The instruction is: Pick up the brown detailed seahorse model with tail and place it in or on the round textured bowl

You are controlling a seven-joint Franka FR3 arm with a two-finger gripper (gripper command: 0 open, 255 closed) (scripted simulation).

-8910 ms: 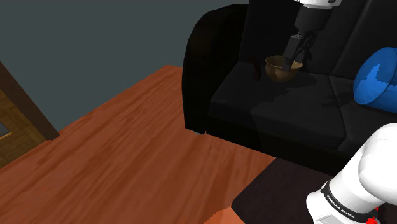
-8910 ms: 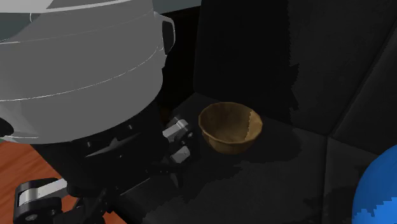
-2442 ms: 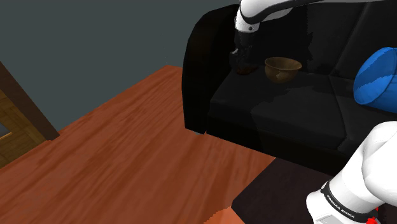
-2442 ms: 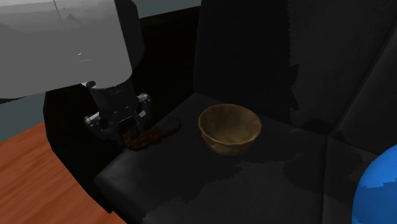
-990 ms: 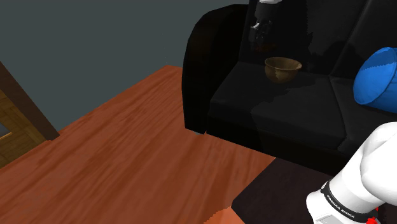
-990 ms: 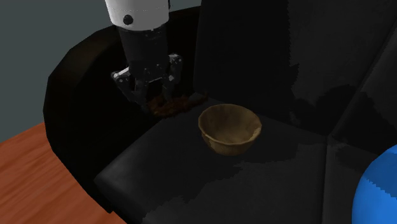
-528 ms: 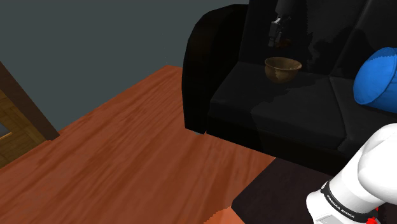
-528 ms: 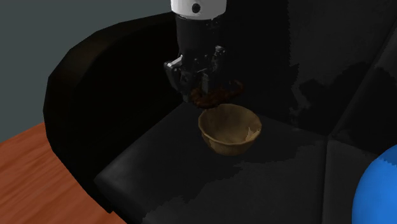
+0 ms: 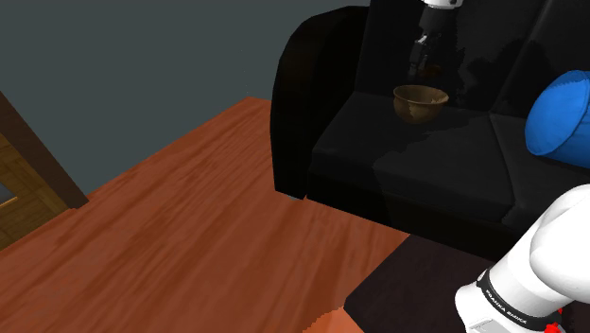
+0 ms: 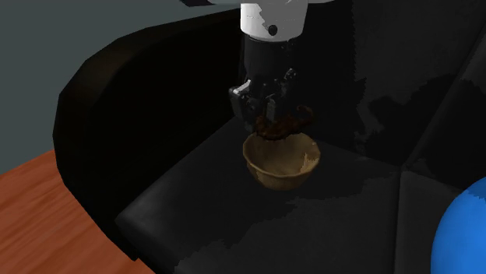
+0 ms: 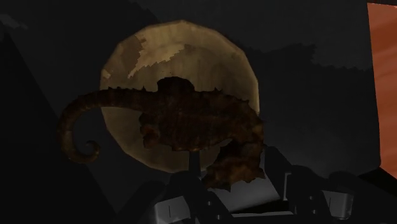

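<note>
Shoulder view: gripper (image 9: 422,57) hangs from the arm (image 9: 535,265) over the far end of the black sofa (image 9: 397,166). It points down, directly above the bowl (image 9: 421,102). A dark brown lump under the fingers is the seahorse (image 9: 422,72); it is too dim there to judge the grip. The bowl sits upright on the seat cushion, near the armrest on the shoulder view's left. A blue cushion (image 9: 558,113) sits on the sofa at that view's right, well apart from the bowl. Wood floor (image 9: 189,236) in front.

Second exterior view: gripper (image 10: 266,107) is vertical, clasping the seahorse (image 10: 285,122) at its head end. The seahorse lies roughly level, over the bowl (image 10: 280,167) mouth and just above the rim. It is in the air, not in the bowl. The bowl's inner wall is tan and mottled. The blue cushion (image 10: 464,233) is at the near right corner, floor (image 10: 31,202) at the near left.

Wrist view: fingers (image 11: 186,181) are clenched on the seahorse (image 11: 191,121) at its head end, gripper (image 11: 232,173) off-centre towards the bowl's edge at the bottom of the view. The curled tail reaches out past the bowl's rim on one side; the bulk of the body lies inside the rim's outline. The bowl's interior around the seahorse shows plain patchy brown surface. Orange floor (image 11: 382,83) strip beyond the sofa edge.
</note>
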